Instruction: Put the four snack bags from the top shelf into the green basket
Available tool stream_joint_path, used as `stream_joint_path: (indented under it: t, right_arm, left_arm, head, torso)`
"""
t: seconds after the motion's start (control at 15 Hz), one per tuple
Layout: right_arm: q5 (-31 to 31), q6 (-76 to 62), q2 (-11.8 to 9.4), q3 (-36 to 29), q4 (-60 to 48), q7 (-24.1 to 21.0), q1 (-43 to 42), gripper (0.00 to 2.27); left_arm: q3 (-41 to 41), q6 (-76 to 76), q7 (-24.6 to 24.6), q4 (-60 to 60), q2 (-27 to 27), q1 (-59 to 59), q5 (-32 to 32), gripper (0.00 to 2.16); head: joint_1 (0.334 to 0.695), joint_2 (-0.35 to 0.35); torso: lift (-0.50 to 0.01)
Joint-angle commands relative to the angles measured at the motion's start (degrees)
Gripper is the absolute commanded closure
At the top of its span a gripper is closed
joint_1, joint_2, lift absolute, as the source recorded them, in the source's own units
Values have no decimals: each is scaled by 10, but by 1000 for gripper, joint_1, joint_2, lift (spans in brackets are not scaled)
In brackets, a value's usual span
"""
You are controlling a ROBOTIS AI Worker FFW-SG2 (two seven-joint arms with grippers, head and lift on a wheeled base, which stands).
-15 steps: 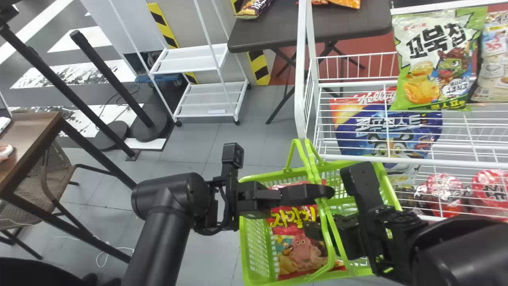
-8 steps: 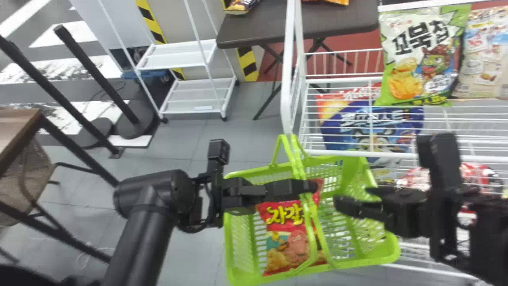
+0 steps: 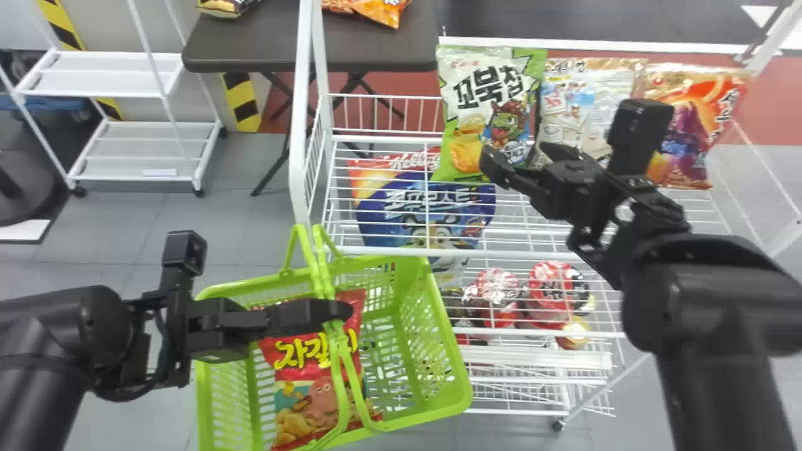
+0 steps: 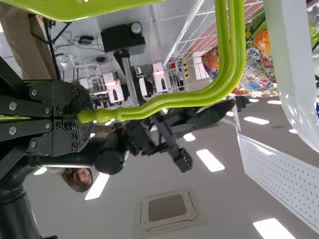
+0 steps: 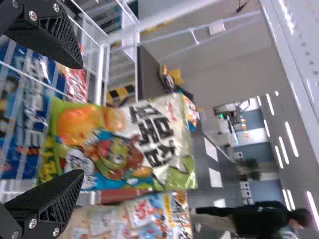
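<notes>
White wire rack (image 3: 532, 255): you've got it from centre to right of frame. Dark table (image 3: 263, 53), top, left of centre; white cart (image 3: 125, 134), upper left. Green basket (image 3: 452, 341) at bottom centre, against the rack's front left part.

Blue bag (image 3: 401, 219) is mid-frame, seen through the top shelf's wires. Three task bags sit side by side on the top shelf, upper right: green-and-white bag (image 3: 463, 69) on the left, beige bag (image 3: 564, 94) in the middle, orange-and-purple bag (image 3: 695, 94) on the right. Red bag (image 3: 313, 407) lies inside the basket, on its left side, partly under the handles.

Your right gripper (image 3: 515, 156) is spread wide at the lower right of the green-and-white bag, nothing held; in the wrist view the bag shows beyond the gap between its fingers. Your left gripper (image 3: 335, 311), lower left of centre, is closed on the basket handles (image 3: 322, 275). Red-lidded cups (image 3: 551, 285) sit on a lower shelf, right of the basket.
</notes>
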Motion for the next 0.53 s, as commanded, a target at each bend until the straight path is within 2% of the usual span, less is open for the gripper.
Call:
stream_joint_path:
  t: [0.0, 0.27, 0.4, 0.47]
  right_arm:
    - [7, -72, 3, 11, 127, -8, -71, 66]
    - [7, -204, 17, 41, 339, -9, -178, 66]
    - [16, -206, 17, 59, 374, -24, -199, 130]
    - [21, -193, 17, 64, 377, -24, -203, 529]
  left_arm:
    - [0, 0, -7, 0, 0, 1, 0, 2145]
    - [-2, -2, -7, 0, 0, 1, 1, 2145]
    - [-2, -2, -7, 0, 0, 2, 1, 2145]
    - [-1, -2, -7, 1, 1, 3, 1, 2145]
  head:
    - [695, -63]
    - [695, -48]
    - [695, -37]
    - [695, -33]
  torso:
    - [0]
    - [0]
    - [0]
    - [0]
